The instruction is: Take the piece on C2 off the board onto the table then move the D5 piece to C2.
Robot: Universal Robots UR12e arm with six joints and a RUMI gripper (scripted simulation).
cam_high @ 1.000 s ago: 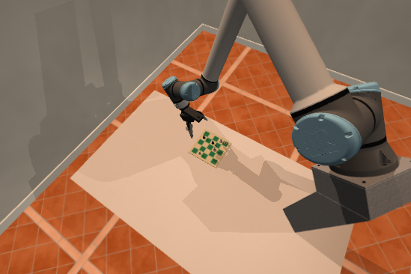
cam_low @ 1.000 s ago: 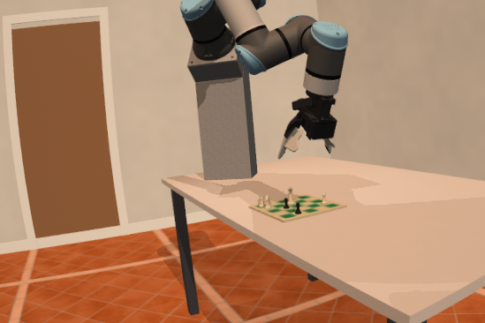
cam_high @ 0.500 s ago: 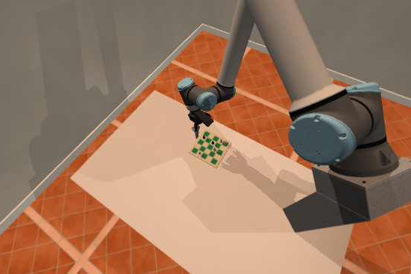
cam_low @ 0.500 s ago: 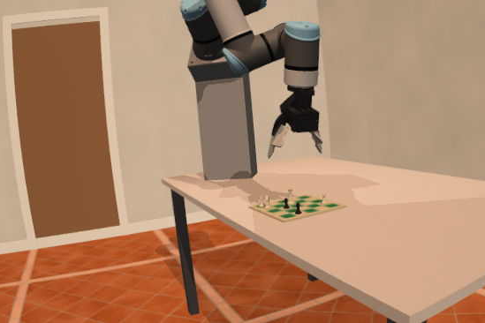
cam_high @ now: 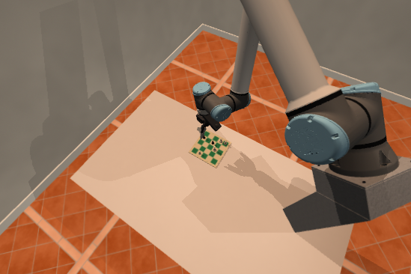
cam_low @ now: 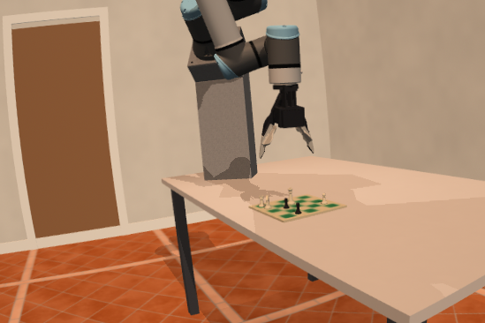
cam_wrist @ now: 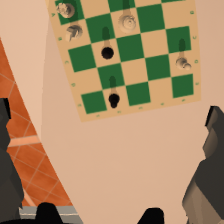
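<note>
A small green and tan chessboard lies on the table; it also shows in the exterior view and the wrist view. Two black pieces stand on it. One white piece stands near the far edge and another near the right edge. Two more pale pieces stand at the far left corner. The edge letters are too small to read. My gripper is open and empty, well above the board, pointing down; its fingers frame the wrist view.
The board sits near the table's left edge, with tiled floor below. The robot's pedestal stands behind the board at the table's far end. The table stretches wide to the right of the board.
</note>
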